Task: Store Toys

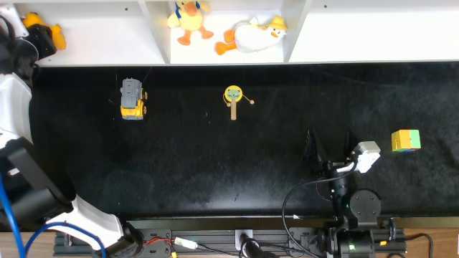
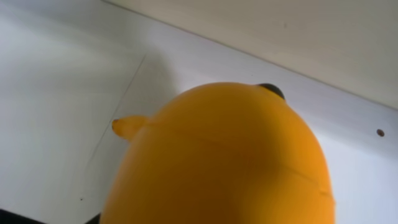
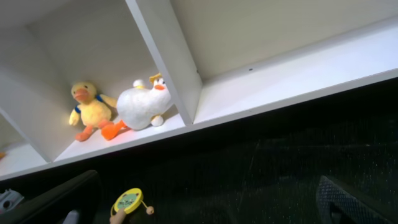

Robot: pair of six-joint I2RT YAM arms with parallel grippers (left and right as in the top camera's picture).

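An orange plush toy [image 1: 44, 32] sits in the left shelf compartment, with my left gripper [image 1: 32, 44] partly open at it; up close the plush [image 2: 217, 162] hides the fingers. A yellow duck [image 1: 190, 18] and a white goose [image 1: 254, 34] lie in the middle compartment, the duck [image 3: 90, 109] and goose [image 3: 143, 106] side by side. On the black table lie a yellow toy truck [image 1: 133, 98], a rattle drum [image 1: 233, 97] and a green-yellow cube [image 1: 405, 140]. My right gripper [image 1: 328, 147] stands open near the front, left of the cube, nothing between its fingers.
The right shelf compartment [image 1: 373, 29] has bare white floor. White dividers [image 3: 168, 56] separate the compartments. The rattle drum [image 3: 129, 202] lies ahead of my right gripper [image 3: 205, 214]. Cables run along the table's front edge [image 1: 237, 218].
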